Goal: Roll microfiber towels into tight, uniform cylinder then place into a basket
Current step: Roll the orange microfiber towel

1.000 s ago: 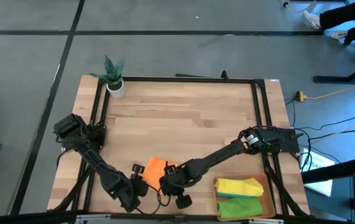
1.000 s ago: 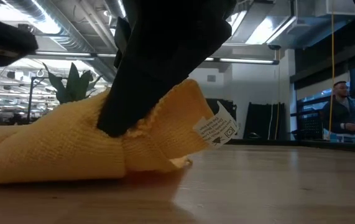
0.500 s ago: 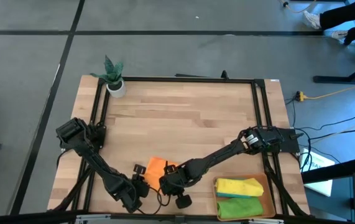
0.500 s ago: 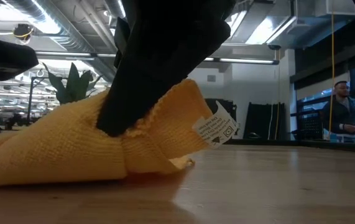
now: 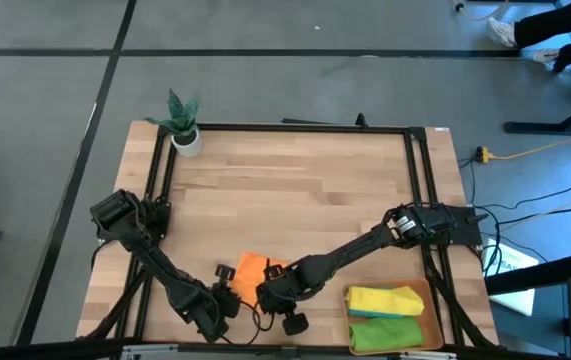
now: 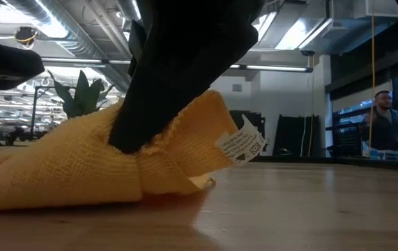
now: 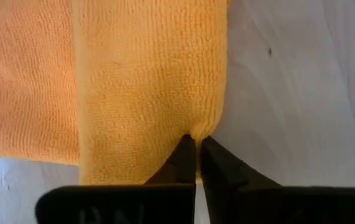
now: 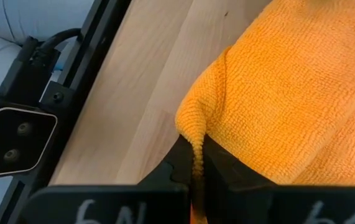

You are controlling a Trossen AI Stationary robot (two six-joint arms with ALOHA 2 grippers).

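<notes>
In the high view both arms reach toward the lower middle of the frame, where the orange towel (image 5: 252, 268) lies on the wooden table (image 5: 295, 190). The left arm starts from its base at the left edge of the table and stretches diagonally down and to the right; the left gripper (image 5: 227, 290) is at the lower left edge of the orange towel. In the left wrist view its two fingers are pressed together and they pinch a folded edge of the cloth between the tips (image 7: 195, 142).

The right arm starts from its base at the right side of the table and stretches down and to the left, low over the wood. The right gripper (image 5: 270, 290) is at the lower right edge of the same towel, close beside the left gripper. In the right wrist view its fingers are closed too, and a corner of the orange cloth hangs between them (image 8: 195, 149).

In the low view a dark gripper comes from the top of the frame and pushes into the bunched towel, and a white label (image 6: 244, 148) stands out from the cloth at the right.

The basket (image 5: 397, 318) is at the lower right corner of the table. Inside it lie a yellow towel (image 5: 383, 299) and, below it in the frame, a green towel (image 5: 385, 331), both rolled.

A small plant pot (image 5: 186, 140) stands at the upper left corner of the table.
</notes>
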